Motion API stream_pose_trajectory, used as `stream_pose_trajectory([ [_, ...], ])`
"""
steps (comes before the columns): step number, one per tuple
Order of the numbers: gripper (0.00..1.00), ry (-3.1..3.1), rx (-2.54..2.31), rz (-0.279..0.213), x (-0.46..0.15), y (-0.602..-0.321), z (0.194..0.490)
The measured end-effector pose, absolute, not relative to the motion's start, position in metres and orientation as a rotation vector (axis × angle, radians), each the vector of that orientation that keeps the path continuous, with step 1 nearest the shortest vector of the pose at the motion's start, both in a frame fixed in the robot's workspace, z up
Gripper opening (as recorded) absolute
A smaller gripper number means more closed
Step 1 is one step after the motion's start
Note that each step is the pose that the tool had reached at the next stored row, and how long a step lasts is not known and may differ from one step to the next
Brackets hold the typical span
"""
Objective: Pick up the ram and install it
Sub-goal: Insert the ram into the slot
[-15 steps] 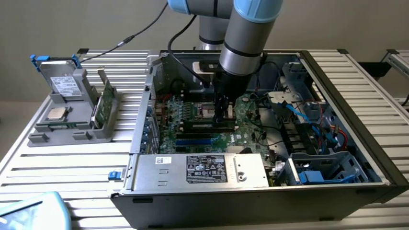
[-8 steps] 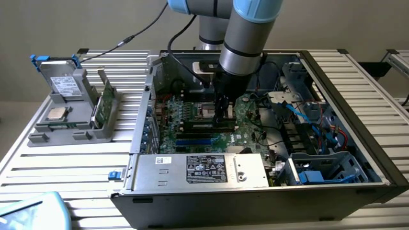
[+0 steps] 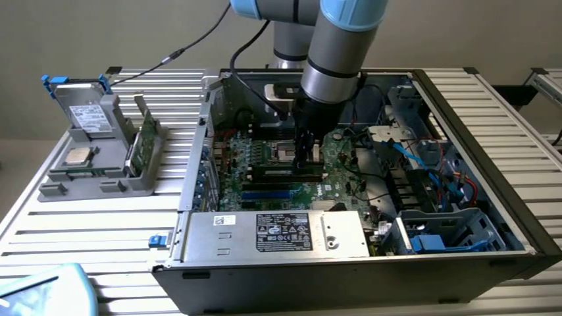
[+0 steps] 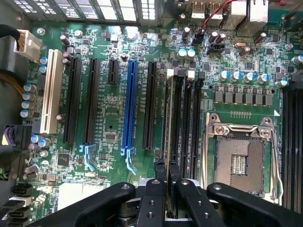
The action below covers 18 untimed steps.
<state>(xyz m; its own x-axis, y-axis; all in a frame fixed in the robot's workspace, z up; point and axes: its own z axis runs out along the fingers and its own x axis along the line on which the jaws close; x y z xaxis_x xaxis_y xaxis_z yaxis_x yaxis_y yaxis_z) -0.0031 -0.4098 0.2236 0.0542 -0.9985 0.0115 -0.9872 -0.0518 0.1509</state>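
In the wrist view the ram shows edge-on as a thin long stick. It lines up over the outermost of the black memory slots, beside the open CPU socket. My gripper is shut on the ram, with one black finger on each side of its near end. I cannot tell whether the stick sits in the slot or hovers just above it. In the exterior view my gripper points straight down into the open computer case, over the middle of the green motherboard.
Black, blue and white expansion slots run parallel to the memory slots. Cables and a drive cage crowd the case at the exterior view's right. Outside the case, a grey holder carries a taller green card, a silver CPU chip and a drive.
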Motion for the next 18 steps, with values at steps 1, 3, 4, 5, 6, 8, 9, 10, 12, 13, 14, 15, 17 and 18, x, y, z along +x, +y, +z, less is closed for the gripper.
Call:
stream_pose_trajectory([
  [1, 0.14, -2.081, 2.19, -0.145, -0.0033, -0.4098, 0.2237],
  [3, 0.14, -2.088, 2.183, -0.146, -0.0038, -0.4097, 0.2242],
  [4, 0.14, -2.093, 2.178, -0.146, -0.004, -0.4098, 0.2247],
  [5, 0.14, -2.098, 2.173, -0.147, -0.0042, -0.4097, 0.225],
  [6, 0.14, -2.104, 2.169, -0.147, -0.0043, -0.4097, 0.2251],
  [8, 0.14, -2.112, 2.161, -0.148, -0.0048, -0.4097, 0.2252],
  [9, 0.14, -2.115, 2.159, -0.148, -0.0054, -0.4097, 0.2252],
  [10, 0.14, -2.116, 2.158, -0.148, -0.006, -0.4098, 0.2252],
  [12, 0.14, -2.116, 2.157, -0.148, -0.0075, -0.4098, 0.2253],
  [13, 0.14, -2.116, 2.157, -0.148, -0.0078, -0.4098, 0.2253],
  [14, 0.14, -2.116, 2.157, -0.148, -0.0079, -0.4098, 0.2253],
  [15, 0.14, -2.116, 2.157, -0.148, -0.0079, -0.4098, 0.2252],
  [17, 0.14, -2.116, 2.157, -0.148, -0.0079, -0.4098, 0.2252],
  [18, 0.14, -2.116, 2.157, -0.148, -0.0079, -0.4099, 0.2251],
])
